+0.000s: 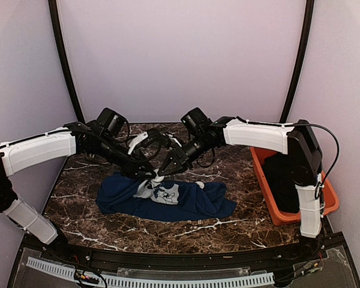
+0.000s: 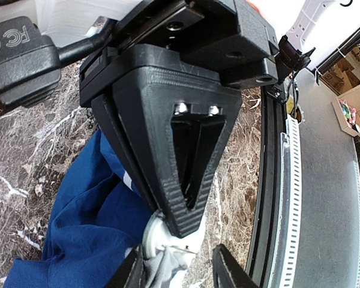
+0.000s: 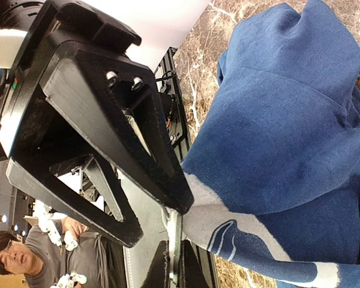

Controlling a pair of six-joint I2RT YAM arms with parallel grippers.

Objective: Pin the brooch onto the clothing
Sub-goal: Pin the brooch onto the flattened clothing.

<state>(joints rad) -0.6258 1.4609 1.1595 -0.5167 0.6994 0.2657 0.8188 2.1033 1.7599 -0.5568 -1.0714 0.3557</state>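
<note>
Navy T-shirt (image 1: 192, 205) spread at table (image 1: 102, 228) centre, right gripper (image 3: 175, 261) closed on fabric (image 2: 155, 236) at print's (image 1: 163, 192) 12 o'clock edge, left gripper (image 2: 179, 259) jaws parted astride raised print fabric, orange bin (image 1: 265, 193) at 3 o'clock

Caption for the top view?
Left gripper and right gripper meet over a crumpled navy T-shirt on a brown marble table.

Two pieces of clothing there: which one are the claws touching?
The navy blue T-shirt, pale print on its chest, on the table; the left gripper and right gripper meet at that print. The black garment lies apart in the orange bin.
</note>
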